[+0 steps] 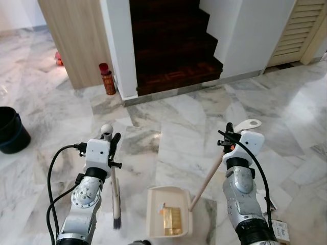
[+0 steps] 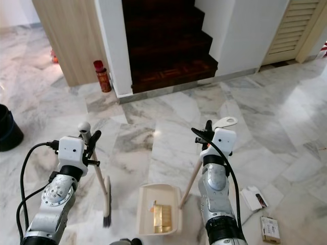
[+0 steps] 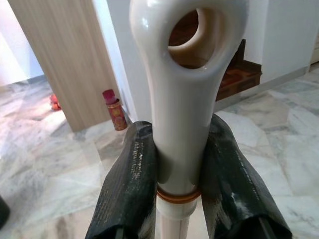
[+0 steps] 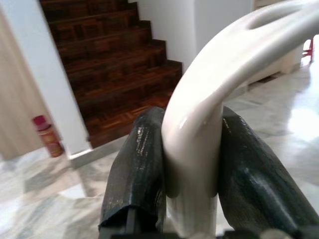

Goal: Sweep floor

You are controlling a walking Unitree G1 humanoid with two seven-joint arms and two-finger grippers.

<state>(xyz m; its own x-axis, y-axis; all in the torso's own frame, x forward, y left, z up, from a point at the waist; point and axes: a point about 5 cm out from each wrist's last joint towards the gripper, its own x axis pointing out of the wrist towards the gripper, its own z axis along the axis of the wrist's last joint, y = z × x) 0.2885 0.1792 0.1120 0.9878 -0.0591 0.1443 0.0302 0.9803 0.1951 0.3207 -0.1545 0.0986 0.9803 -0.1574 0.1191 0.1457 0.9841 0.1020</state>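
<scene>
My left gripper (image 1: 111,139) is shut on the cream handle of a small broom (image 1: 115,194), whose dark bristles rest on the marble floor beside the dustpan. In the left wrist view both black fingers (image 3: 130,184) clamp the broom handle (image 3: 182,99) just below its hanging hole. My right gripper (image 1: 228,133) is shut on the long handle (image 1: 209,176) of a cream dustpan (image 1: 169,210), which sits on the floor between my arms. A shiny gold packet and a small scrap lie inside the pan. The right wrist view shows the fingers (image 4: 142,169) closed around the curved dustpan handle (image 4: 199,124).
Dark wooden stairs (image 1: 173,46) rise straight ahead between white walls. A red bottle (image 1: 107,79) stands by a wooden panel (image 1: 76,35). A dark bucket (image 1: 11,130) sits at far left. Small packets (image 2: 260,212) lie on the floor at right. A louvred door (image 1: 299,30) stands at far right.
</scene>
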